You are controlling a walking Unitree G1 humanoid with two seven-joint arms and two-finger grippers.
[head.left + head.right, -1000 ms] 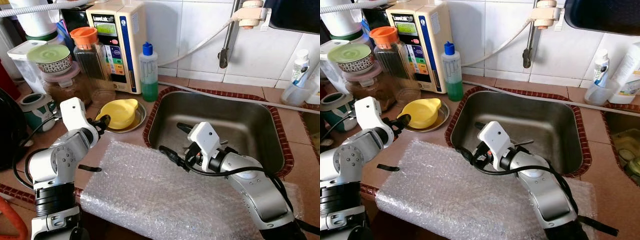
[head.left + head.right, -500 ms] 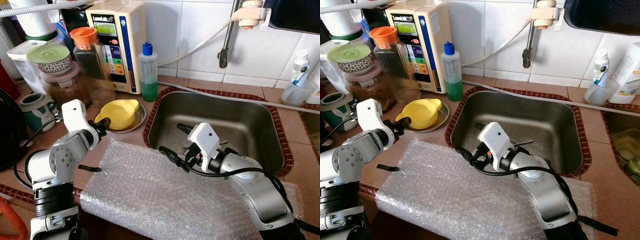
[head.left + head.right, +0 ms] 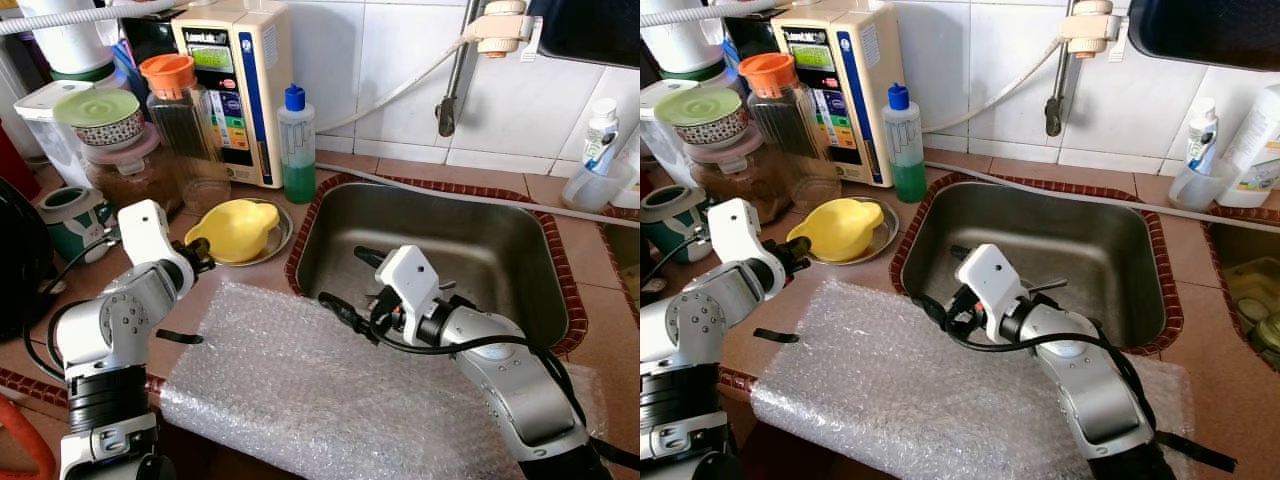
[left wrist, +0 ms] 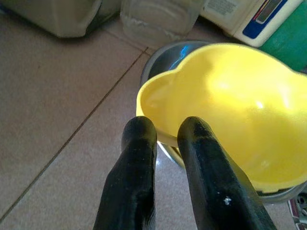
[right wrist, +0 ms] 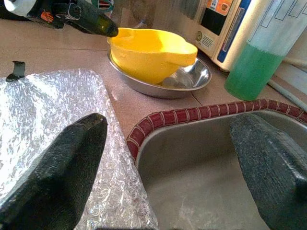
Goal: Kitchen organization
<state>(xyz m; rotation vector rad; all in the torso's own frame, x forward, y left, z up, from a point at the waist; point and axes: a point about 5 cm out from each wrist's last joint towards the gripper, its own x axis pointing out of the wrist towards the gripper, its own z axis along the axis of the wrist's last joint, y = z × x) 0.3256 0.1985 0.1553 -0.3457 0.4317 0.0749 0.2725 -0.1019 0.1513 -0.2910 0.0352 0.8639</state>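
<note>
A yellow plastic bowl [image 3: 238,226] sits tilted in a shallow steel dish [image 3: 279,236] on the counter, left of the sink [image 3: 470,240]. My left gripper [image 4: 165,127] is at the bowl's near rim, fingers almost together but not pinching it. The right wrist view shows the same black fingertip [image 5: 98,28] on the yellow bowl [image 5: 153,50]. My right gripper [image 3: 350,283] is wide open with nothing in it. It hovers over the sink's front left corner, beside a sheet of bubble wrap [image 3: 300,390].
Behind the dish stand a green soap bottle [image 3: 297,145], a water purifier [image 3: 235,80], a jar with an orange lid [image 3: 180,110] and stacked containers [image 3: 100,120]. A tap pipe [image 3: 455,70] hangs over the sink. A clear cup [image 3: 597,185] stands at the far right.
The yellow bowl has shifted a little to the left and tipped in its dish, along with my left gripper. The right arm has stayed still.
</note>
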